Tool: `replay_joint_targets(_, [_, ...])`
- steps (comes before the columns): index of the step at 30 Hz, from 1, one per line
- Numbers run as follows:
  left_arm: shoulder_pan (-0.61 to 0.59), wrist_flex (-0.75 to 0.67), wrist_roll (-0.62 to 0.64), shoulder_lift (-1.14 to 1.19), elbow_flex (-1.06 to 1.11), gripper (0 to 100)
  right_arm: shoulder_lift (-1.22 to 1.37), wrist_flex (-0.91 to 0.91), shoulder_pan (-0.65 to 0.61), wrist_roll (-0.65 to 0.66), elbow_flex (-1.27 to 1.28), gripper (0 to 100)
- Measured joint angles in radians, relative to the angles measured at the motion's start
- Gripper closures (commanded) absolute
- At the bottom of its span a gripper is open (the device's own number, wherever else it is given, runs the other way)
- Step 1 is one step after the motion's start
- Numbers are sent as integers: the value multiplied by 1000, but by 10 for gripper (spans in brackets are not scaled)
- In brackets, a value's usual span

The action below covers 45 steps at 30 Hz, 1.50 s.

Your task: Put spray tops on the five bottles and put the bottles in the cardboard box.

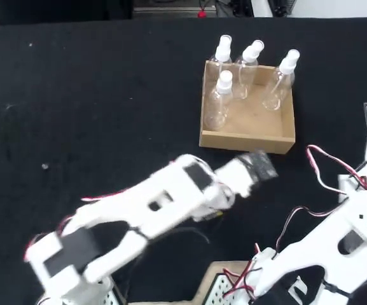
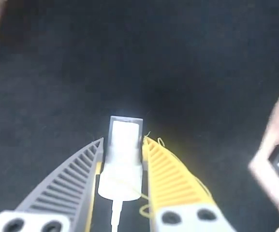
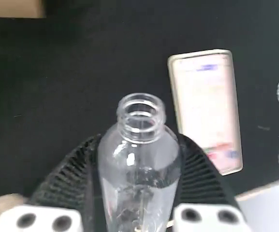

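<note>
The left gripper [image 2: 124, 144] is clamped on a white plastic spray top [image 2: 123, 164]; the right gripper [image 3: 139, 145] grips an uncapped clear plastic bottle [image 3: 140, 162].
A pale flat phone-like slab [image 3: 204, 108] lies on the black table [image 1: 107, 82] beyond that bottle. Seen from above, the left gripper is blurred just before the brown cardboard box [image 1: 247, 138], where four spray-topped clear bottles [image 1: 219, 105] stand upright. The held bottle's base is cut off.

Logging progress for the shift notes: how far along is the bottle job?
Done: four capped bottles stand in the cardboard box. In hand: the left claw grips a spray top and the right claw holds the fifth bottle, neck open. Left: fit that top, then box the bottle.
</note>
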Motion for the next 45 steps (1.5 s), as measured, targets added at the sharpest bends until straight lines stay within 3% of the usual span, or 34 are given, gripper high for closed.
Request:
replay_joint_targets(7, [-201, 18, 9, -439, 203, 970, 0, 66, -256, -199, -68, 896])
replay_joint_targets(14, [-433, -17, 239, -822, 338, 970, -71, 63, -609, -425, -106, 896])
replay_joint_targets(21, [-559, -224, 359, -976, 522, 970, -311, -184, -878, -499, 109, 896])
replay_joint_targets(31, [-640, -365, 463, -997, 568, 970, -532, -710, -1076, -511, 626, 896])
replay_joint_targets(37, [-634, -525, 465, -999, 571, 970, -575, -824, -1125, -680, 753, 896])
replay_joint_targets(45, [-585, -721, 474, -999, 499, 970, -666, -941, -1135, -707, 922, 896])
